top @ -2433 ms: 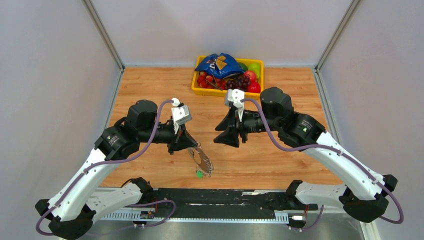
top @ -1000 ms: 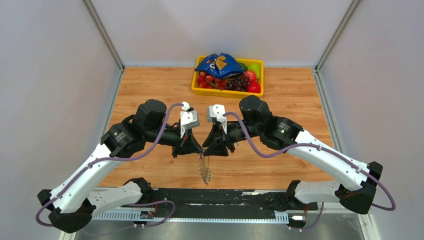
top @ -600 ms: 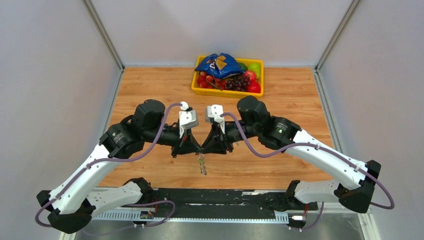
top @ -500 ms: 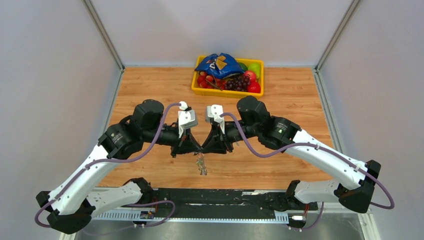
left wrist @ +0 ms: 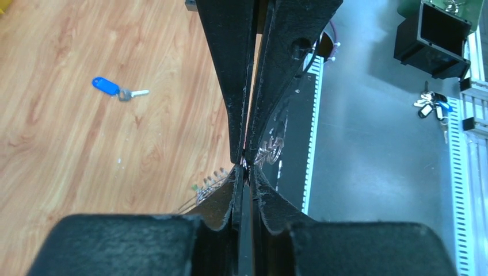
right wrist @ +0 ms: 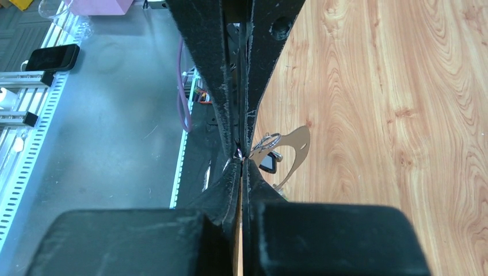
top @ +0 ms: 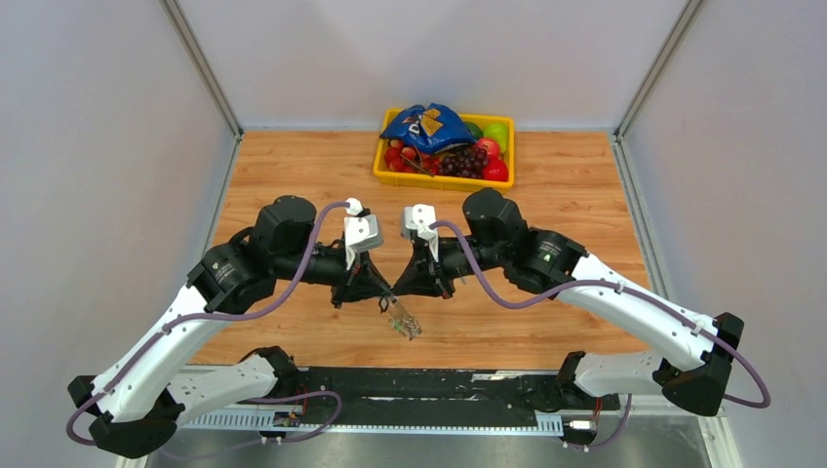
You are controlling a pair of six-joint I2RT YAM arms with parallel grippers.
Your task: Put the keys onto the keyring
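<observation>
While my left gripper point(left wrist: 244, 165) pinches the keyring point(top: 403, 320), right gripper point(right wrist: 240, 154) closed beside it, a blue-tagged key point(left wrist: 118, 90) lies apart, unthreaded.

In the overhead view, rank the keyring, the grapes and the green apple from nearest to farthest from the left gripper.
1. Keyring, hanging at the jaws of the left gripper.
2. Grapes, near the front of the yellow basket.
3. Green apple, in the basket's far right corner.
</observation>
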